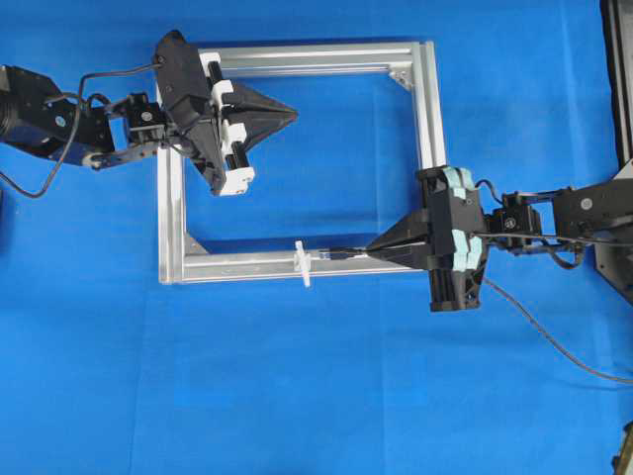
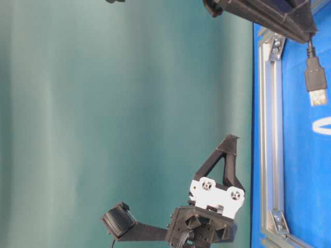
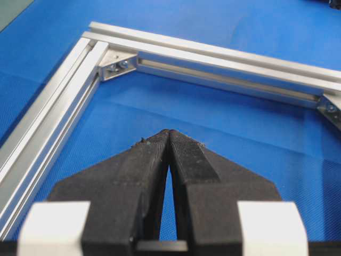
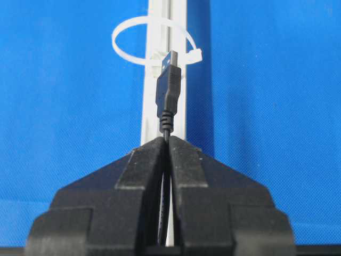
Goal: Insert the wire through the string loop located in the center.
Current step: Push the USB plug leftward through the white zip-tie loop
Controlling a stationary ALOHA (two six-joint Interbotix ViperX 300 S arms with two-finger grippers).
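The wire (image 4: 169,85) sits clamped in my right gripper (image 4: 167,140), plug level just before the string loop (image 4: 154,41); my left gripper (image 3: 168,133) hovers closed, empty

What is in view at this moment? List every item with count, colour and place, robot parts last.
wire: one, black, with a USB plug at its tip, clamped in the right gripper, plug pointing at the string loop and just short of it
string loop: one, white, standing on the near bar of the frame
frame: one, silver aluminium rectangle lying flat on the cloth
cloth: one, blue, covering the table
left gripper: one, black, shut and empty, over the far left corner of the frame
right gripper: one, black, shut on the wire, over the near bar at the right
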